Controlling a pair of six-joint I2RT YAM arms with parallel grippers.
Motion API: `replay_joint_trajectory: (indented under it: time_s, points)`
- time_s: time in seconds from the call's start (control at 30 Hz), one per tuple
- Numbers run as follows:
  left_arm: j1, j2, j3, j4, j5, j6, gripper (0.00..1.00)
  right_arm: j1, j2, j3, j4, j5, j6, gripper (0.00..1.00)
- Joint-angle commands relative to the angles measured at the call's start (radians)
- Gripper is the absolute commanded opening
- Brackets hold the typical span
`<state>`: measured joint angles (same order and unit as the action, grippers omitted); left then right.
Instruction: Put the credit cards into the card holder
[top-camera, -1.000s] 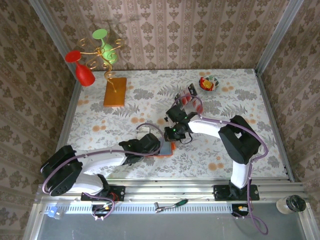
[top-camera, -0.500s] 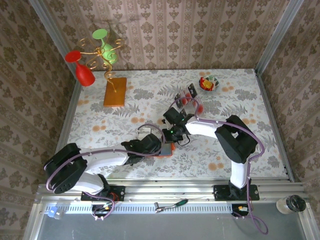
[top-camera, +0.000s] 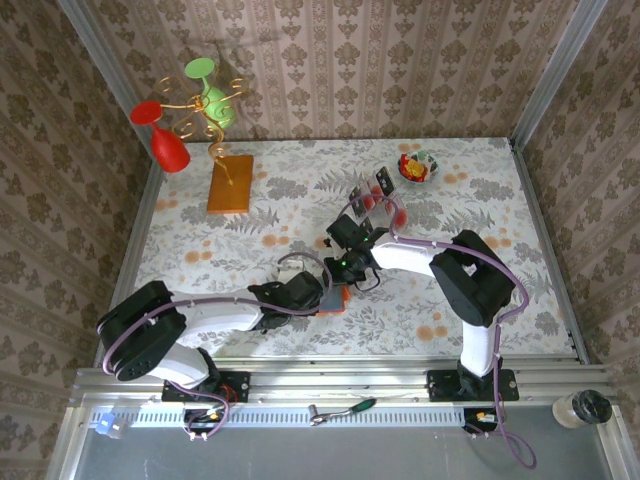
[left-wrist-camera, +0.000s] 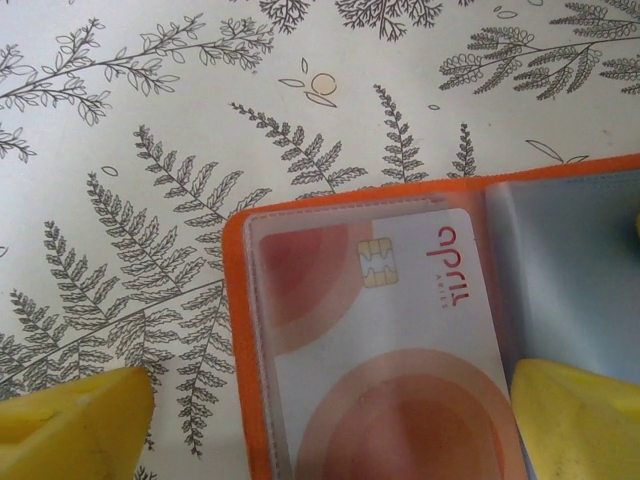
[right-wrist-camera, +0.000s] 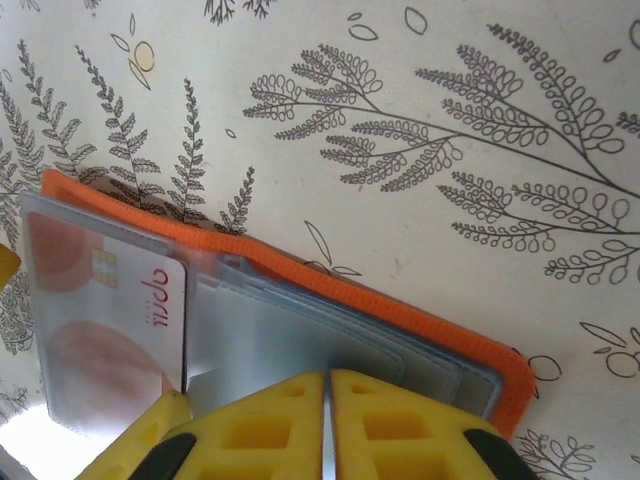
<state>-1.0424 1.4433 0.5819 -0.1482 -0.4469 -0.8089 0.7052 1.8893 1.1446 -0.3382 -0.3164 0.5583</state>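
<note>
**Entry: card holder** (top-camera: 338, 299). It is lying open at the centre of the top view on the fern-print cloth (left-wrist-camera: 120, 200), showing an orange rim and grey-blue leaves.

**Contents:** one pale pinkish card (left-wrist-camera: 400, 340) is sitting fully inside a clear sleeve, in the middle of the left wrist view.

**Claws:** the left gripper (left-wrist-camera: 330, 400) is standing wide open and gripping nothing, with its yellow fingers showing at the lower corners. The right gripper (right-wrist-camera: 327, 385) is closed at bottom centre, bearing on a grey-blue leaf. Whether it is pinching that leaf cannot be told.

**Outstanding:** further credit cards (top-camera: 372, 192) are waiting above centre in the top view. By this reading the task is only partly done, with one card seen stowed.
</note>
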Motion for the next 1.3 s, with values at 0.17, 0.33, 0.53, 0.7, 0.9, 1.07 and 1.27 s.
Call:
replay_joint_trajectory:
  time_s: [0.17,0.33,0.53,0.7,0.9,1.07,1.27]
  points:
    - [-0.014,0.022,-0.027,-0.004,-0.021,-0.007,0.9,-0.019,-0.075,-0.012,0.008,0.016,0.03,0.32]
    - [-0.016,0.022,-0.031,-0.001,-0.021,-0.01,0.9,-0.025,-0.085,-0.038,0.021,0.023,0.044,0.4]
    - [-0.016,0.018,-0.034,0.001,-0.022,-0.012,0.89,-0.023,-0.069,-0.047,0.042,0.004,0.059,0.42]
    - [-0.017,0.017,-0.032,0.001,-0.024,-0.012,0.89,-0.023,-0.048,-0.041,0.05,-0.018,0.067,0.42]
    - [-0.018,0.02,-0.032,0.002,-0.023,-0.011,0.89,-0.023,-0.034,-0.044,0.069,-0.051,0.087,0.43]
    - [-0.018,0.018,-0.032,0.001,-0.023,-0.01,0.89,-0.023,-0.026,-0.05,0.088,-0.066,0.103,0.46]
    - [-0.018,0.006,-0.024,-0.007,-0.025,-0.006,0.89,-0.023,-0.034,-0.054,0.106,-0.1,0.116,0.44]
